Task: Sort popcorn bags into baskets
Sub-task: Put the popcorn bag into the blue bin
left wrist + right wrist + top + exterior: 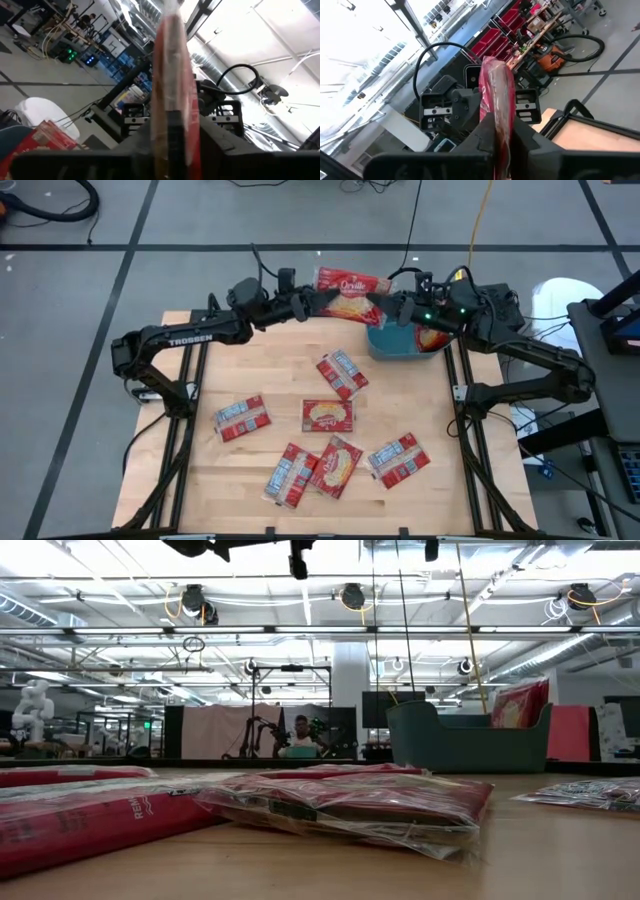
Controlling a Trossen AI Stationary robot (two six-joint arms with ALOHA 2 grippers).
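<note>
One red popcorn bag (352, 284) with a yellow-cream picture hangs in the air over the table's far edge, between both grippers. My left gripper (316, 301) is opening on its left end and my right gripper (384, 301) is shut on its right end. The left wrist view (172, 75) and right wrist view (497, 95) both show the bag edge-on. The teal basket (398, 346) stands at the table's far right, just under the right gripper. One packet (432, 338) leans upright inside it (520, 703). Several more packets (328, 416) lie flat on the table. My left gripper is letting go of the bag's left end (170, 117) between its two fingers, coming level from the table's left. The bag is lifted clear and stands on edge. My right gripper pinches the bag's right end (501, 131) between its two fingers, coming level from the right. The bag spans between the two grippers.
Loose packets lie at mid-table (342, 372), toward the left (242, 417) and along the near side (290, 475), (336, 465), (398, 460). In the low view they fill the foreground (350, 802), with the basket (465, 740) behind. Bare wood lies at the table's far left.
</note>
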